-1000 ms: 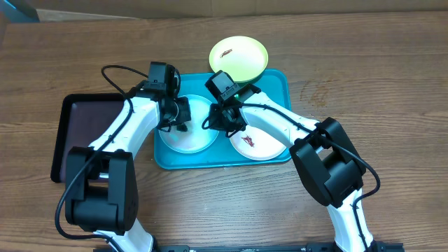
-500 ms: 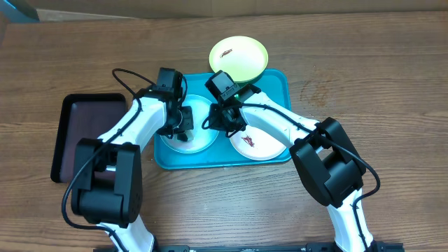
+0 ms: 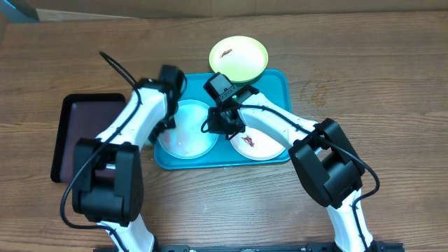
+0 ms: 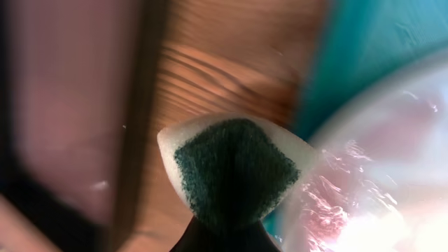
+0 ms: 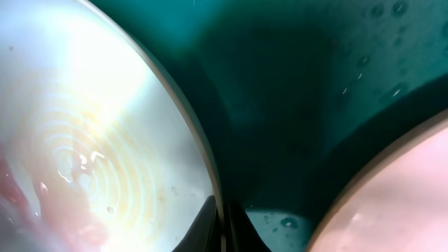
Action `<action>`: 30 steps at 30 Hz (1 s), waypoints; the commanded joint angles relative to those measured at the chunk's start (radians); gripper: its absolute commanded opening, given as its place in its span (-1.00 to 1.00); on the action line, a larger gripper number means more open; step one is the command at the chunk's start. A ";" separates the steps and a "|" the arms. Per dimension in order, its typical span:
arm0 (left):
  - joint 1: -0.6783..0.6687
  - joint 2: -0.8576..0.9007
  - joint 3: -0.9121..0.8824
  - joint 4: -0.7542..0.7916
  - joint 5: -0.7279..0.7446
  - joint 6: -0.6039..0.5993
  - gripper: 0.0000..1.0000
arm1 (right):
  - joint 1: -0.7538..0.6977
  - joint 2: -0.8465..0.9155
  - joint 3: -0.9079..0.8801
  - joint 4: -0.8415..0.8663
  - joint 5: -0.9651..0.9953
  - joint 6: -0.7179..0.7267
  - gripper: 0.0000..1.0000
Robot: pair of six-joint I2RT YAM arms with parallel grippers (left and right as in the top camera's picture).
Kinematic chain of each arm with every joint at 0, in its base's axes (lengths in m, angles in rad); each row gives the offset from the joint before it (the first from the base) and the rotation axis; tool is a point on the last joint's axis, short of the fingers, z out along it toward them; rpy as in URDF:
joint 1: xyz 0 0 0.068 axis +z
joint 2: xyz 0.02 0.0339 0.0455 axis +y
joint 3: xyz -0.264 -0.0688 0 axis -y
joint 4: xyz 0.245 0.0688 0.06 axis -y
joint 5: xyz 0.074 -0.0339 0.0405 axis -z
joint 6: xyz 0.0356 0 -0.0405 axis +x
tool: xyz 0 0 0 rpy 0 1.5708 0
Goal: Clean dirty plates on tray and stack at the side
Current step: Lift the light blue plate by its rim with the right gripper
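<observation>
The wooden table point(image 3: 392, 63) shows brown grain running left to right. A blue tray point(image 3: 278, 82) lies on it near the middle, its long side across the table. A black tray point(image 3: 70, 133) lies to the left of it, near but apart, with a strip of bare wood between them. A green plate point(image 3: 238, 57) sits at the blue tray's far edge, overlapping the rim there and reaching out over the wood; whether it touches the table cannot be told.
</observation>
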 commanded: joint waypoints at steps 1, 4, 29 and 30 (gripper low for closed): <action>0.009 -0.116 0.118 -0.010 -0.059 -0.062 -0.92 | -0.014 0.010 0.038 -0.012 0.051 -0.064 -0.93; 0.014 -0.192 0.159 -0.003 0.074 -0.060 -0.91 | -0.013 -0.011 0.066 -0.031 0.051 -0.064 -0.93; 0.423 -0.254 -0.031 -0.031 0.420 -0.004 -0.91 | 0.195 -0.160 0.380 -0.333 1.057 -0.401 -0.93; 0.431 -0.254 -0.047 -0.017 0.426 -0.004 -0.92 | 0.217 -0.160 0.380 -0.330 1.116 -0.415 -0.93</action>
